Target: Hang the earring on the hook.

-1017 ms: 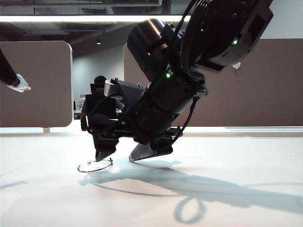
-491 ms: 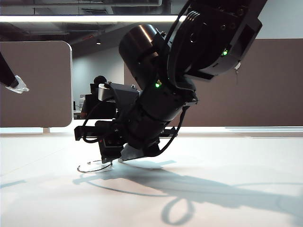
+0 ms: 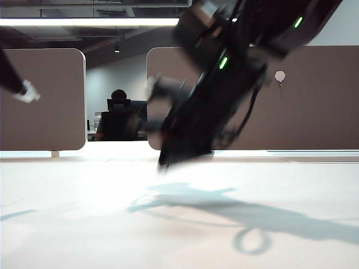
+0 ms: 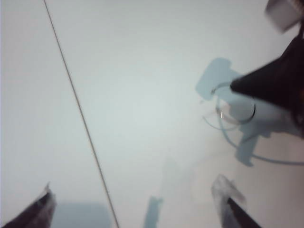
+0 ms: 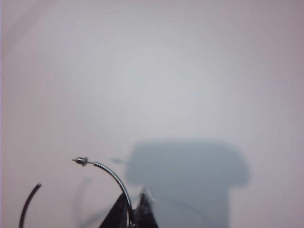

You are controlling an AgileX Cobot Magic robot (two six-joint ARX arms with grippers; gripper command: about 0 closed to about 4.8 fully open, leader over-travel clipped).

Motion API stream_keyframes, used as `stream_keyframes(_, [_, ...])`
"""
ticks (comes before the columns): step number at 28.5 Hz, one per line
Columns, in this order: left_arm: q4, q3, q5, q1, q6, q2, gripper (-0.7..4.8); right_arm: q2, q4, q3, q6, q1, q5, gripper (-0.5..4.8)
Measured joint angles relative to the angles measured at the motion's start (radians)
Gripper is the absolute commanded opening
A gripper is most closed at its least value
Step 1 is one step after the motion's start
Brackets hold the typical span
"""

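Note:
The earring (image 5: 116,178), a thin silver wire hoop with a small clasp at its gap, is pinched between the fingertips of my right gripper (image 5: 134,211), which is shut on it. The left wrist view also shows the hoop (image 4: 221,114), at the right gripper's dark tip (image 4: 236,86) above the white table. In the exterior view the right gripper (image 3: 165,159) is a blur lifted off the table, and the hoop cannot be made out. The hook (image 3: 280,75), a white hexagonal cap, sits on the brown panel at the back right. My left gripper (image 3: 25,92) hovers open at the far left.
The white table (image 3: 84,224) carries the right arm's shadow. A thin seam (image 4: 80,109) crosses it in the left wrist view. Brown partition panels (image 3: 42,101) stand behind, with a seated person (image 3: 119,115) in the gap between them.
My right gripper has shut on the earring and risen off the table, swinging right. The hoop no longer lies on the table. The left gripper has stayed in place.

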Motion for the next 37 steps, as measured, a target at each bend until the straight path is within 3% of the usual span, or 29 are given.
stream_keyframes(3, [0.116,0.000,0.026,0.000,-0.011,0.000,4.79,-0.169,0.053,0.080,-0.107,-0.117,0.008,-0.07])
stream_keyframes(6, [0.261,0.002,0.028,0.000,-0.078,0.008,4.79,-0.249,0.037,0.177,-0.226,-0.272,0.010,-0.07])
stream_keyframes(9, [0.392,0.048,0.029,0.000,-0.116,0.089,4.79,-0.233,0.004,0.340,-0.356,-0.451,-0.007,-0.07])
stream_keyframes(14, [0.423,0.285,0.075,0.000,-0.143,0.393,4.79,-0.006,0.021,0.660,-0.465,-0.679,-0.101,-0.07])
stream_keyframes(18, [0.464,0.444,0.089,0.000,-0.158,0.587,4.79,0.211,0.012,0.881,-0.578,-0.747,-0.107,-0.06])
stream_keyframes(20, [0.524,0.454,0.101,0.000,-0.158,0.660,4.79,0.319,0.012,0.995,-0.660,-0.758,-0.107,-0.06])
stream_keyframes(26, [0.535,0.483,0.115,0.000,-0.158,0.766,4.79,0.529,0.017,1.196,-0.799,-0.804,-0.105,-0.06])
stream_keyframes(37, [0.539,0.483,0.113,-0.013,-0.158,0.769,4.79,0.732,0.127,1.361,-0.828,-0.835,-0.236,-0.06])
